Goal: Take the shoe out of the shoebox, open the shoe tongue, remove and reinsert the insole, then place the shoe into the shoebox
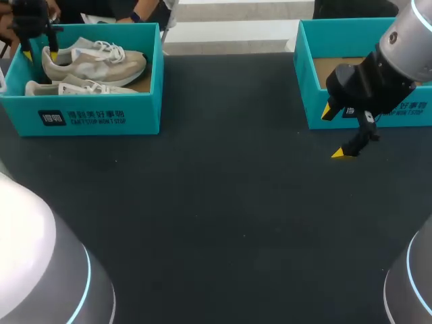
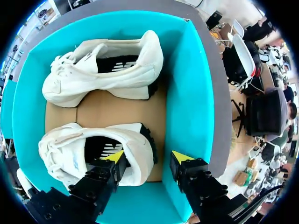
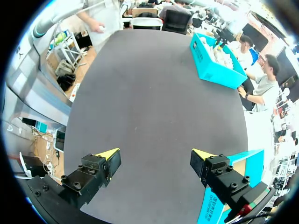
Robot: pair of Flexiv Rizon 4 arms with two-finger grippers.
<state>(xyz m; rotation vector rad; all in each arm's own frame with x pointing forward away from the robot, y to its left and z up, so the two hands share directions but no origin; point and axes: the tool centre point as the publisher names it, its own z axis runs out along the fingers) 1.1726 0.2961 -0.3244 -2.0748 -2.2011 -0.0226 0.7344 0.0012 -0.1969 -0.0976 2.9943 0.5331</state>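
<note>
Closest to the left wrist camera, the left gripper (image 2: 148, 157) is released. One yellow tip sits over the heel opening of the near shoe (image 2: 70, 154) and the other over the teal end wall of the shoebox (image 2: 187, 93), with the heel between them. Both shoes lie inside the shoebox, long axes along its length, heels toward that end wall and toes toward the opposite one. The far shoe (image 2: 107, 70) turns its side to the camera. Only this view shows the near shoe's black insole (image 2: 100, 147). The head view alone shows the toes aimed at the middle of the table (image 1: 216, 202), and the right gripper (image 1: 335, 133), fingers spread with nothing held, above the table just beside a second teal box (image 1: 310, 74).
</note>
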